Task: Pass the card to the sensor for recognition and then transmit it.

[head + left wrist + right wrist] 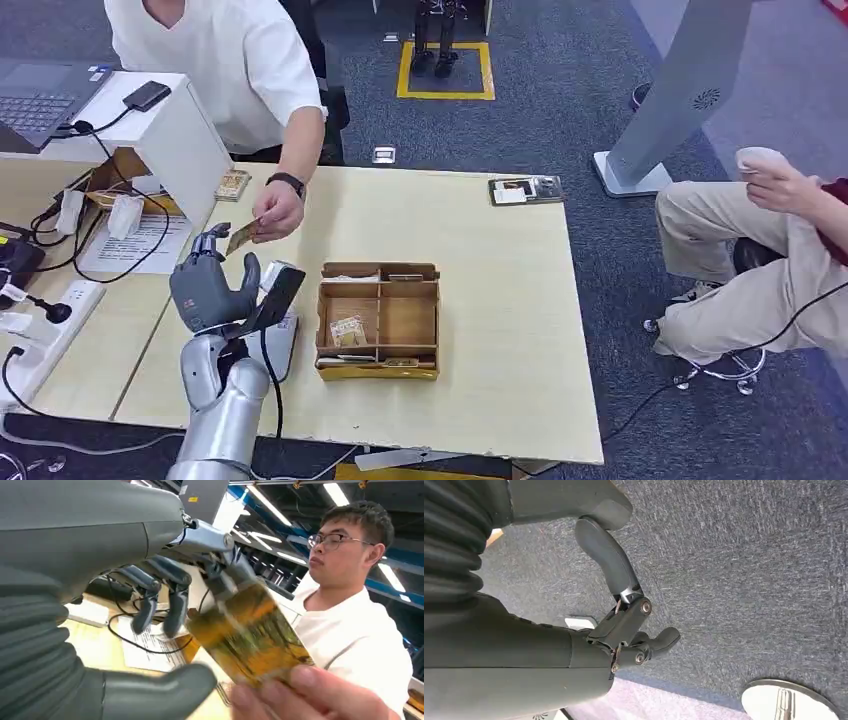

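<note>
1. I am raising my left hand (212, 285) above the wooden table (500, 300), and one yellow-brown card (241, 237) is sitting at its fingertips (227, 580).
2. A person in a white shirt is gripping the card's far end with one hand (278, 212), which is wearing a dark watch; whether my fingers are pinching the card or only touching it, I cannot tell.
3. My right hand (624, 610) is hanging over dark grey carpet, fingers apart and holding nothing.
4. One wooden divided tray (378, 320) is standing beside my left hand, with one small card (348, 331) lying in a compartment.
5. One laptop (40, 95) is sitting at the far left corner.
6. Any print on the cards is too blurred to read.
</note>
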Robot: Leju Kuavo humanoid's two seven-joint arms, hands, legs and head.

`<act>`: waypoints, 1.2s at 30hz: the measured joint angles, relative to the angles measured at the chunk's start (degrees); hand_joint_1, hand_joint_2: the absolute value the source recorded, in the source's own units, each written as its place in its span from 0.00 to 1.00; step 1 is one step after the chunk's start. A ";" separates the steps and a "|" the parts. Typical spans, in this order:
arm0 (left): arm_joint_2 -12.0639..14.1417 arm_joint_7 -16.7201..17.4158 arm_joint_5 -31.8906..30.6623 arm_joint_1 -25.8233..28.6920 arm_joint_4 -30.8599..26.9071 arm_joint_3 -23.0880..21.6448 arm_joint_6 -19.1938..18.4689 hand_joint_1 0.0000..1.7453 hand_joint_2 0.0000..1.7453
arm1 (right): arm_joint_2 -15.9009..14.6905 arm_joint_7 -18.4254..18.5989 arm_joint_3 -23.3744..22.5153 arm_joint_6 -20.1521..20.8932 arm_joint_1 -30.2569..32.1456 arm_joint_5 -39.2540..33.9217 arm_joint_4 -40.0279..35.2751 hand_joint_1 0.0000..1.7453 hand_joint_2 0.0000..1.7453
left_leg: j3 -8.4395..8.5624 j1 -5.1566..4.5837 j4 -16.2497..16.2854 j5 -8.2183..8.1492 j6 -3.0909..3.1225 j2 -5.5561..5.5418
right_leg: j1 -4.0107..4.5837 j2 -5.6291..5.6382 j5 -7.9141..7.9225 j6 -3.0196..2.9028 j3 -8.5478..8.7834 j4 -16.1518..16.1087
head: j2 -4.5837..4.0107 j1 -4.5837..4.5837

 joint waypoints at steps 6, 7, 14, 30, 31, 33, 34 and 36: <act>-0.04 -1.32 0.84 -0.15 0.59 0.04 0.00 0.00 1.00 | 0.13 -0.02 0.02 0.00 -0.02 0.00 -0.02 0.00 1.00 | -0.02 0.00 0.00 -0.01 0.01 0.00 | 0.00 0.00 -0.01 0.00 0.00 0.00 | -0.02 0.00; -0.07 -1.95 1.32 -0.13 0.59 0.04 0.00 0.00 1.00 | 0.15 0.00 0.04 0.00 -0.02 0.00 -0.02 0.00 1.00 | -0.01 0.00 0.00 -0.01 0.01 0.00 | 0.00 0.00 -0.01 0.00 0.00 0.00 | -0.02 0.00; -0.83 -7.09 6.28 0.63 -1.18 0.35 0.02 0.00 1.00 | 0.15 0.02 0.09 0.00 0.00 -0.15 0.00 0.00 1.00 | -0.01 0.00 0.00 -0.01 0.01 0.00 | 0.00 -0.01 -0.01 0.00 0.00 0.00 | -0.02 -0.02; 0.13 -25.44 29.37 9.13 -14.20 -8.93 -1.35 0.00 1.00 | 0.15 -1.38 -0.09 -0.02 0.73 -1.16 0.02 0.00 1.00 | -0.07 0.00 0.00 -0.02 0.02 -0.07 | 0.00 -0.08 -0.04 0.01 -0.02 -0.01 | 0.00 0.02; 0.31 -25.59 29.97 9.85 -15.04 -10.02 -1.84 0.00 1.00 | 0.15 -1.49 -0.11 -0.02 0.72 -1.20 0.00 0.00 1.00 | -0.06 0.00 0.00 -0.02 0.02 -0.05 | 0.00 -0.05 -0.04 0.01 -0.02 -0.01 | -0.02 0.00; 0.72 -25.75 32.27 11.80 -17.54 -12.71 -3.42 0.00 1.00 | 0.15 -1.75 -0.13 -0.02 0.84 -1.42 0.00 0.00 1.00 | -0.04 -0.01 0.00 -0.04 0.04 -0.02 | -0.01 -0.01 -0.04 0.01 -0.02 -0.01 | -0.02 -0.02; 0.98 -25.77 34.28 13.02 -18.87 -14.32 -4.77 0.00 1.00 | 0.15 -1.95 -0.15 -0.02 0.98 -1.53 0.00 0.00 1.00 | -0.03 -0.01 0.00 -0.05 0.06 0.00 | -0.01 -0.01 -0.04 0.01 -0.02 -0.02 | 0.00 0.00; 1.53 -25.77 38.23 15.10 -21.25 -18.15 -7.33 0.00 1.00 | 0.15 -2.05 -0.22 -0.02 1.08 -1.66 0.02 0.00 1.00 | -0.06 -0.01 0.01 -0.05 0.06 -0.04 | -0.01 -0.05 -0.04 0.02 -0.02 -0.03 | 0.00 0.00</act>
